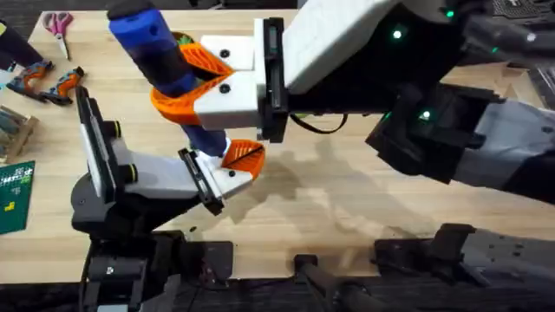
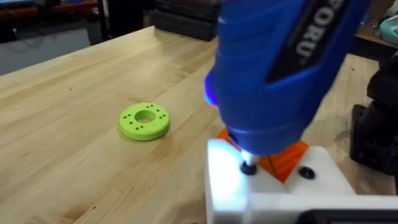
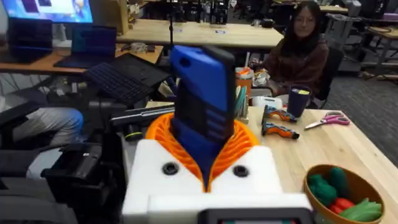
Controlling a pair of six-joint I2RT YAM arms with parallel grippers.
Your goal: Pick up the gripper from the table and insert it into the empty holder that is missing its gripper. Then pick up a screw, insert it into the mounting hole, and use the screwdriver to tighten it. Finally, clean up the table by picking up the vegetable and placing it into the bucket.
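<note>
My right gripper [image 1: 204,82] [image 3: 202,155] is shut on the blue screwdriver [image 1: 165,61] [image 3: 202,106], which it holds nearly upright between its orange pads. The screwdriver [image 2: 280,68] has its tip down on a dark screw [image 2: 249,168] in the white holder [image 2: 273,193] at the end of my left gripper [image 1: 238,165]. The orange gripper tip [image 1: 244,156] [image 2: 287,158] sits in that holder. At the far side of the table stands the tan bucket [image 3: 360,180], with green and red toy vegetables [image 3: 336,193] inside.
A flat green ring [image 2: 144,121] lies on the wood beyond the left gripper. Orange-handled pliers [image 1: 48,82] [image 3: 280,124] and pink scissors [image 1: 59,23] lie at the far left. A green board [image 1: 16,195] rests at the left edge.
</note>
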